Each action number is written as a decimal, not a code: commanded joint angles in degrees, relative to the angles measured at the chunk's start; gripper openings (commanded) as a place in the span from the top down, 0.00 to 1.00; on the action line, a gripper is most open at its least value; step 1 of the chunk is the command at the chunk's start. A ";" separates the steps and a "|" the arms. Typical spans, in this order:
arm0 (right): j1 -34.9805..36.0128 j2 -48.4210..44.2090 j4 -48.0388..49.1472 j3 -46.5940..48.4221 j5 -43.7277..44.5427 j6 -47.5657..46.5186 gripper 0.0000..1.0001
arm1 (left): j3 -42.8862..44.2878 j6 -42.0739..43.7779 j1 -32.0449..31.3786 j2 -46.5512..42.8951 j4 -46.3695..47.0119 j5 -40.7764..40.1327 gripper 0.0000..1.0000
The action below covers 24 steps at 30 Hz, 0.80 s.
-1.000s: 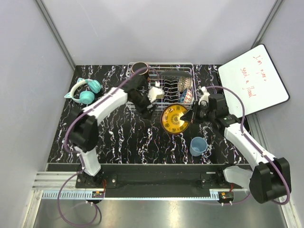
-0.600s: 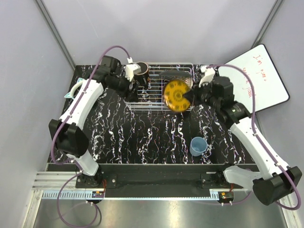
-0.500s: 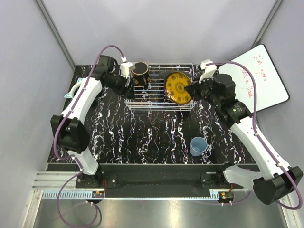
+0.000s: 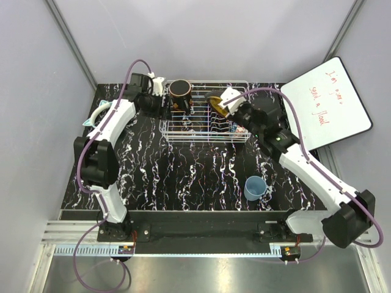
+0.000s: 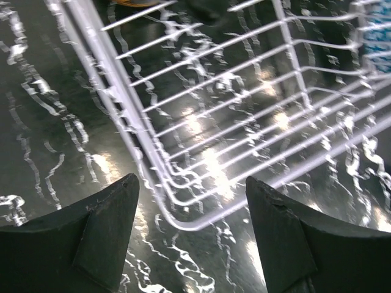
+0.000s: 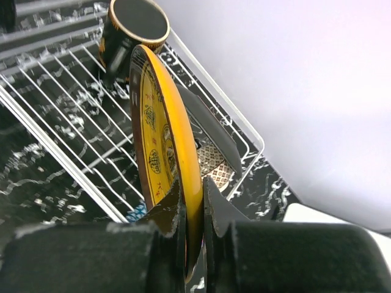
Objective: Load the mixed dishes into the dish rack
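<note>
The white wire dish rack stands at the back middle of the table. A dark mug stands upright in its back left corner. My right gripper is shut on the yellow patterned plate, which it holds on edge over the rack's right half. Behind the plate in the right wrist view are the dark square plate and the brown-mesh bowl. My left gripper is open and empty, just outside the rack's left edge. A light-blue cup stands on the table at front right.
A whiteboard with red writing leans at the back right, close to my right arm. Teal headphones lie at the back left, partly hidden by my left arm. Grey walls close in the back and sides.
My right gripper carried the yellow plate from the table up over the rack and turned it on edge. My left gripper drew back from the rack's middle to its left side.
</note>
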 commanded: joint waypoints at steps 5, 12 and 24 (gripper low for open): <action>1.79 4.82 2.87 6.55 3.36 -12.54 1.00 | -4.38 -5.33 1.87 1.12 9.71 -8.25 0.27; 1.79 9.13 0.76 8.92 4.68 -17.47 1.00 | -1.59 -5.52 -0.16 7.51 11.05 -8.95 0.27; 1.79 13.18 -3.73 9.19 4.16 -19.41 1.00 | -5.08 0.19 -1.12 9.30 10.25 -5.71 0.56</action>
